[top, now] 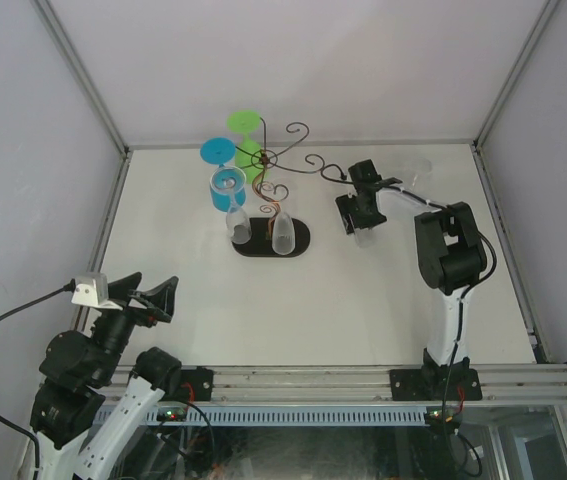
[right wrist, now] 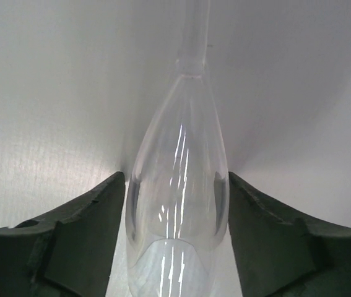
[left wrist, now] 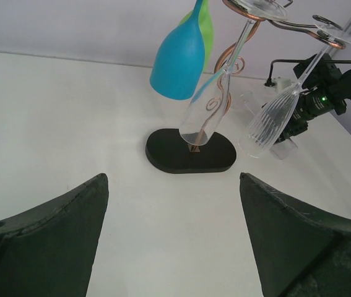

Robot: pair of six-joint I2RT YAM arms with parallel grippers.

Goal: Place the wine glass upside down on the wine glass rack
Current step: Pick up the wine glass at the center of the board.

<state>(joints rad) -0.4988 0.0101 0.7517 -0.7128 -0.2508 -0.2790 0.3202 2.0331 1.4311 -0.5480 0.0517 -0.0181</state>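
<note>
Your right gripper point(right wrist: 175, 185) has its jaws flanking the wine glass point(right wrist: 176, 142) bowl, right of the wine glass rack point(top: 301, 238); you cannot tell if they clamp it. A loose hold could let the slick bowl slip, or a swing could strike the hanging glasses point(top: 282, 232). Your left gripper point(left wrist: 174, 229) gapes empty, near left.

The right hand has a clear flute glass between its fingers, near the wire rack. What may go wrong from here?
1. The fingers of the right hand only flank the smooth bowl of the clear flute glass; if the grip is loose, the glass may slip or tip.
2. The dark wire rack with a black oval base carries other glasses; the ribbed clear flute hanging nearest may be knocked.
</note>
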